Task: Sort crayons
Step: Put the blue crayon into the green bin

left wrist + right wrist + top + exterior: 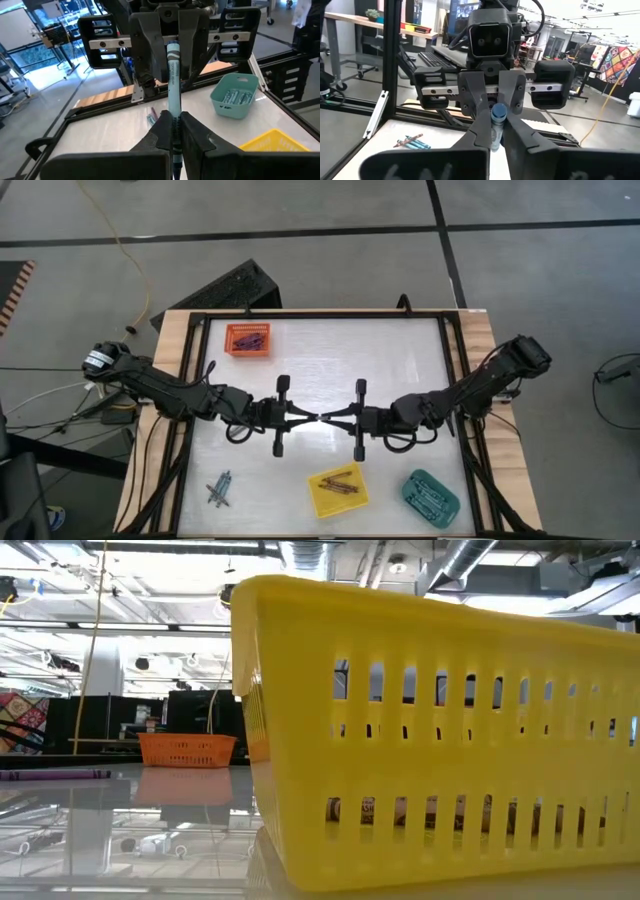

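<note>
Centrally, one teal-blue paper-wrapped crayon [173, 95] spans the gap between my two claws above the middle of the white table top [330, 360]. My left gripper [308, 418] is pressed together on one end of it; in the left wrist view the stick runs out from between my dark fingers [195, 134] straight into the opposite claw. My right gripper [330, 418] meets it tip to tip, its fingers [481, 131] drawn in on either side of the crayon's round blue end; whether they already press on it I cannot tell.

Remaining crayons, by place:
- Loose cluster of thin crayons [218, 488], teal-blue and brownish, lying on the table near its front left corner, well apart from my claws.
- Teal plastic tray [432, 493] near the front right, holding several teal-blue crayons [234, 96].
- Yellow slotted plastic tray [337, 489] at the front centre, just beside the teal tray, holding brownish-red crayons [338, 483]; in the low view its wall fills most of the picture.
- Orange slotted plastic tray [248, 339] at the far left, holding dark crayons [249, 337].
- The dark purple crayon [55, 775] lying flat on the table in the low view is the brownish one of the loose cluster.

Both dark arms reach in from the table's sides.
</note>
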You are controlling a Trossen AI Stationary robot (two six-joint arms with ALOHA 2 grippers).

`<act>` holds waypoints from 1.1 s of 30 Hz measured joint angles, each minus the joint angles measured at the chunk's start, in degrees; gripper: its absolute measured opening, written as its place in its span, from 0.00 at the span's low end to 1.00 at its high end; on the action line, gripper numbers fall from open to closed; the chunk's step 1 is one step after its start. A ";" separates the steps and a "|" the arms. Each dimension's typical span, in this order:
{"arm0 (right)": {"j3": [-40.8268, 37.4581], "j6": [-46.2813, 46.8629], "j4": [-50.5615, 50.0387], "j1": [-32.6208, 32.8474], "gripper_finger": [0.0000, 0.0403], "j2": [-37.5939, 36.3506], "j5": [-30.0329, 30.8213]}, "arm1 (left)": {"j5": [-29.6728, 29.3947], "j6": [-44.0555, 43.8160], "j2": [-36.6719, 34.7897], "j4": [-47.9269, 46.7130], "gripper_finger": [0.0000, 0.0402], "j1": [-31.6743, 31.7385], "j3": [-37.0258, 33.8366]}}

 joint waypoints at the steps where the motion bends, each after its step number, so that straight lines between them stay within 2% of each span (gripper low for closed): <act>1: 0.00 -0.02 0.04 0.00 0.09 0.00 0.02 | 0.03 0.02 0.00 0.00 0.00 0.00 0.00; 5: 0.00 -1.36 0.08 0.00 0.02 0.00 0.02 | 0.05 0.23 0.00 0.00 0.00 0.00 0.02; 12: 0.00 -1.50 0.21 0.00 0.01 0.00 0.04 | 0.54 1.13 0.00 -0.02 0.04 0.00 0.02; 15: 0.00 -1.44 0.18 0.00 0.01 0.00 0.07 | 0.55 1.96 0.00 -0.15 0.12 0.00 0.02; 21: 0.00 1.43 -1.53 0.24 0.00 0.00 0.09 | 0.73 1.83 0.00 -2.80 0.36 -0.05 0.07; 26: 0.00 8.99 -9.59 2.14 0.00 -1.06 0.32 | 0.84 -0.49 0.00 -10.93 0.48 -1.01 0.07; 31: 0.00 20.39 -21.49 5.58 0.00 -4.51 0.31 | 0.94 -4.19 0.00 -19.99 0.50 -1.80 0.07; 33: 0.70 26.00 -29.08 7.01 0.00 -6.27 0.31 | 0.88 -5.62 0.00 -22.80 0.50 -1.94 0.07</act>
